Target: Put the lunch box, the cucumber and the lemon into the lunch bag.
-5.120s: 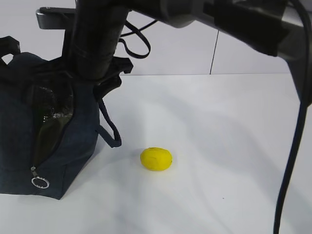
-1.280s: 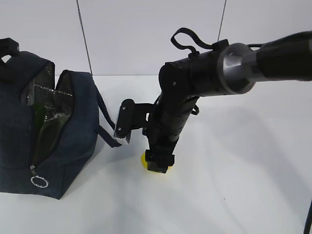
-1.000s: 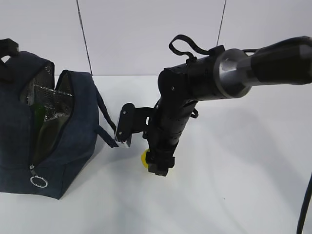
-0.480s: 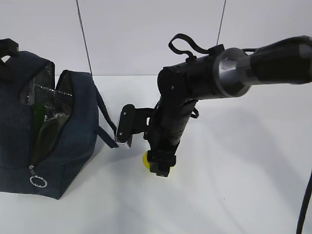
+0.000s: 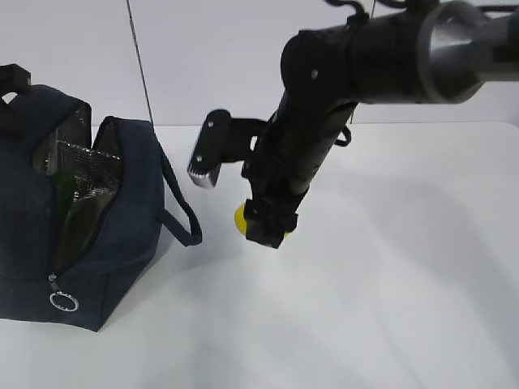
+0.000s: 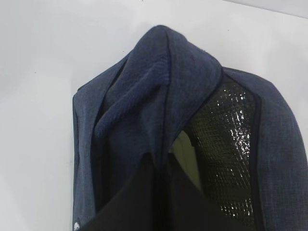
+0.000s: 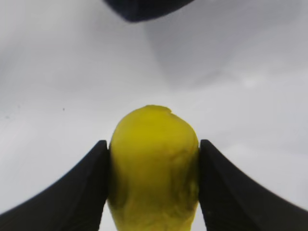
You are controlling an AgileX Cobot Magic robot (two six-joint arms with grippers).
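My right gripper (image 5: 265, 226) is shut on the yellow lemon (image 5: 241, 219) and holds it in the air above the white table, to the right of the lunch bag (image 5: 122, 219). In the right wrist view the lemon (image 7: 154, 168) sits squeezed between both black fingers (image 7: 77, 192). The navy lunch bag stands at the left with its top open and its silver lining showing. Something green (image 5: 47, 164) shows inside it. In the left wrist view my left gripper (image 6: 161, 168) is closed on the bag's piped edge (image 6: 166, 96), and a pale green surface (image 6: 185, 154) lies inside. The cucumber and the lunch box are not clearly visible.
The bag's strap loop (image 5: 182, 215) hangs off its right side towards the lemon. A silver ring pull (image 5: 65, 302) hangs at the bag's lower front. A camera bracket (image 5: 212, 152) sticks out left of the right arm. White table (image 5: 389, 308) spreads to the right.
My right gripper has risen with the lemon in it, lifting it off the table. The bag has not moved.
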